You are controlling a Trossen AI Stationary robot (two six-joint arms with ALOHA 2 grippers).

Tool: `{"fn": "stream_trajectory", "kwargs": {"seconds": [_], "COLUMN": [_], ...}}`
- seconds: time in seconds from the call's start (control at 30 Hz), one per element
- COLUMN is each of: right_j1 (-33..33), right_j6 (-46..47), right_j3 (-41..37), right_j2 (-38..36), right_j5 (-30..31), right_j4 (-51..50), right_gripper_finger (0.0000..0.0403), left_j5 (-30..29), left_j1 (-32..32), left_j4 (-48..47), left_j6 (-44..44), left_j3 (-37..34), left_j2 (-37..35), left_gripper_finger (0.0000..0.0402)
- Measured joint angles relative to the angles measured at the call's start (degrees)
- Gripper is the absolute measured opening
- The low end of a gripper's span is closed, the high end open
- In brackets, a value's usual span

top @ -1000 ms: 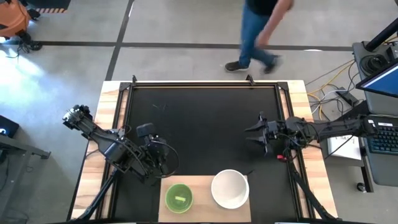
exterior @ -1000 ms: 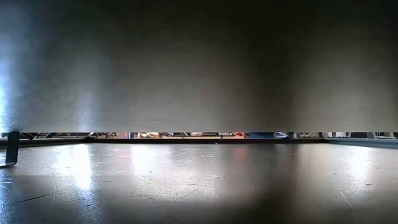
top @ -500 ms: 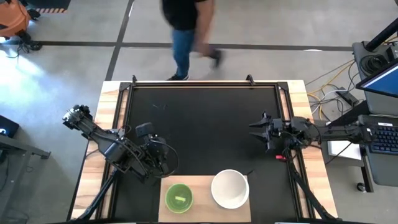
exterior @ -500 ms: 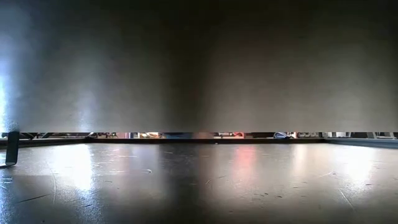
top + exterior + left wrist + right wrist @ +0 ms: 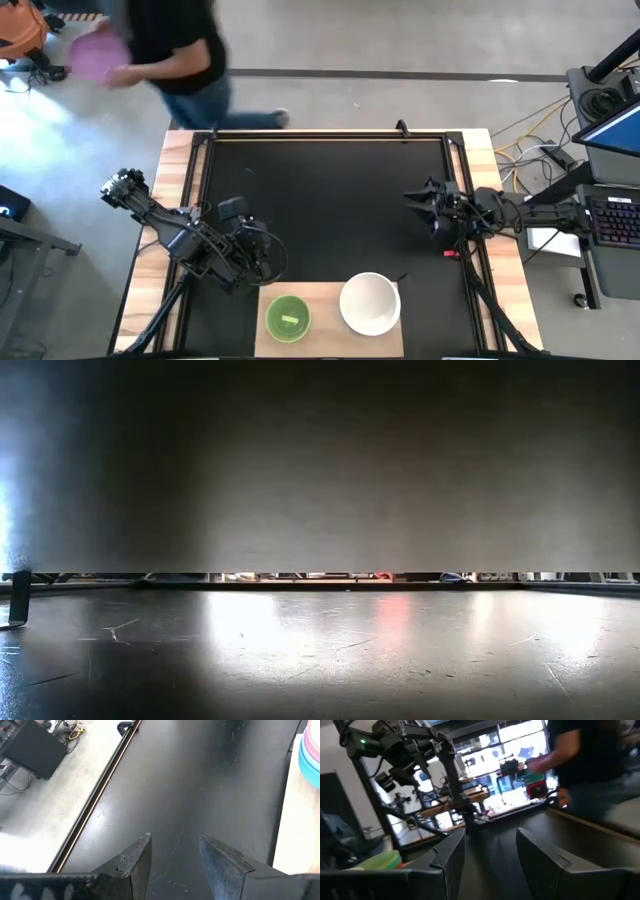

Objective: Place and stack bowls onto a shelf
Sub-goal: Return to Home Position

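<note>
- The right claw, released and empty, hovers over the right side of the black mat and points across the counter. Its arm reaches in level from the right edge.
- The left claw, likewise spread and empty, sits low just beside the left end of the flat light-wood shelf, with its arm folded.
- From both claws the shelf lies toward the counter's near edge. It carries two stacks of round plastic bowls, one topped by a yellow-green bowl and the other by a larger white bowl, side by side and apart.
- The left arm is the nearer one and the right is well apart, so a pull-back to rest looks unobstructed.
- Beyond the far edge, a person carries a pink bowl.
</note>
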Motion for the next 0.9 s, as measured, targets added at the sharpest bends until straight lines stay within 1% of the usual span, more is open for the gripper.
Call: {"fn": "stream_trajectory", "kwargs": {"seconds": [0.07, 0.23, 0.33, 0.53, 0.67, 0.9], "right_j1": [0.0, 0.0, 0.0, 0.0, 0.0, 0.0], "right_j6": [-1.6, -2.3, -2.3, -2.3, -2.3, -2.3], "right_j3": [0.0, 0.0, 0.0, 0.0, 0.0, 0.0], "right_j2": [0.0, 0.1, 0.1, 0.1, 0.1, 0.1], "right_j5": [1.8, 11.7, 15.9, 16.5, 16.5, 16.5], "right_j4": [0.1, 0.1, 0.1, 0.1, 0.1, 0.1], "right_gripper_finger": [0.0166, 0.0166, 0.0166, 0.0166, 0.0166, 0.0166], "left_j5": [0.0, 0.0, 0.0, 0.0, 0.1, 0.2], "left_j1": [0.0, 0.0, 0.0, 0.0, 0.3, 3.3], "left_j4": [0.0, 0.0, 0.2, 0.7, 1.9, 7.8], "left_j6": [0.1, 0.1, 0.1, 1.6, 5.0, 12.2], "left_j3": [0.0, 0.0, 0.0, 0.0, 0.0, -0.1], "left_j2": [0.0, 0.0, 0.0, 0.0, 0.0, 0.0], "left_gripper_finger": [0.0149, 0.0149, 0.0149, 0.0149, 0.0149, 0.0149]}}
